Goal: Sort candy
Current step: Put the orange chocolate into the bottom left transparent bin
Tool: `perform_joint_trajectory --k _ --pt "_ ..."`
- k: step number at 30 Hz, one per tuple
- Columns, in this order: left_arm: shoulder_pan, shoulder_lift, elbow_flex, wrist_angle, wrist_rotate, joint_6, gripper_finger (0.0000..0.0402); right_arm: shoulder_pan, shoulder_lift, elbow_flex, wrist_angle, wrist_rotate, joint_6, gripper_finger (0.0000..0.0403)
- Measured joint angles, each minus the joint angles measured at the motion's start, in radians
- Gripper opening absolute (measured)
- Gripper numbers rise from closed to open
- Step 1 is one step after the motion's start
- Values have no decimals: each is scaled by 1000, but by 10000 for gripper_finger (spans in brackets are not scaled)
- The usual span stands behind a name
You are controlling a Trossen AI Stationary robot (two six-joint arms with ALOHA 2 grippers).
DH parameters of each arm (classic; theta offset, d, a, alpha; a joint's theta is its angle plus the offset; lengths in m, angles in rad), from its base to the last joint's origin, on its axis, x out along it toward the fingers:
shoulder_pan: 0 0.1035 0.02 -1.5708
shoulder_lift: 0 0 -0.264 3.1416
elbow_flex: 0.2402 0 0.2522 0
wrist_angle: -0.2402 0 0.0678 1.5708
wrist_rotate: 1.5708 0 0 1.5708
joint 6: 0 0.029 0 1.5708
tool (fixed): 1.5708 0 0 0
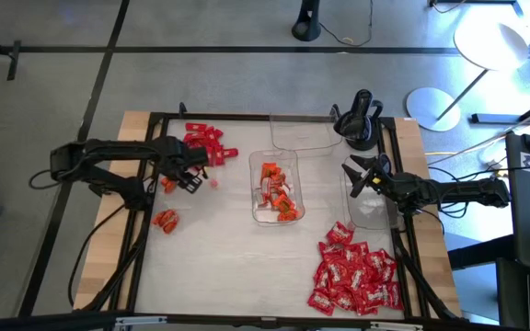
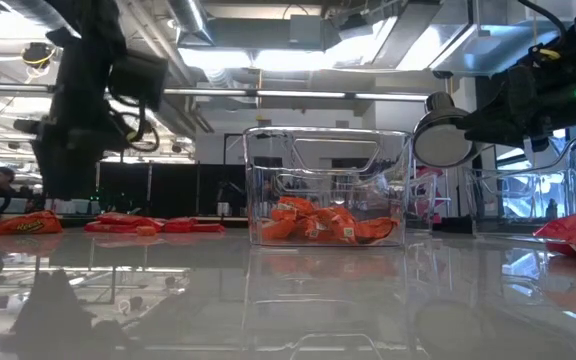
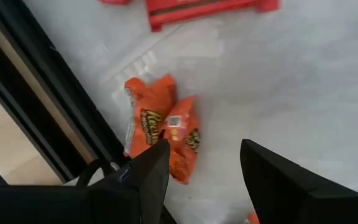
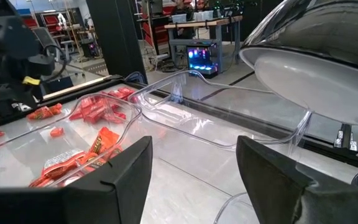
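Two orange candies (image 3: 160, 134) lie flat on the table beside the black frame rail, and show in the high view (image 1: 167, 184). My left gripper (image 3: 204, 152) hangs open and empty just right of them, also in the high view (image 1: 186, 177). Plain red candies (image 1: 202, 140) lie farther back. Three more orange candies (image 1: 165, 219) lie nearer. The middle clear tray (image 1: 258, 213) holds several orange candies (image 1: 276, 191). A pile of red candies with white marks (image 1: 355, 276) lies at the near right. My right gripper (image 1: 357, 175) is open and empty above the right clear tray (image 1: 372, 213).
An empty clear tray (image 1: 304, 134) stands at the far middle. A black frame (image 1: 145, 198) runs round the table. A small candy (image 1: 214, 181) lies right of my left gripper. A white lamp shade (image 4: 316, 74) shows close to my right gripper. Bare table lies at the near middle.
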Motion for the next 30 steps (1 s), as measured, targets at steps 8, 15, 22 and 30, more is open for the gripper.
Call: perform_joint_trajectory --k 8,15,22,30 --pt "87 0 -91 97 -4 99 186 0 0 0 0 0 0 230" --pt "156 17 -110 117 -19 93 186 0 0 0 0 -1 0 230" --pt "172 83 -110 125 27 116 186 0 0 0 -1 -2 8 230" --pt "159 119 -109 130 21 129 136 0 0 0 -1 -3 11 230"
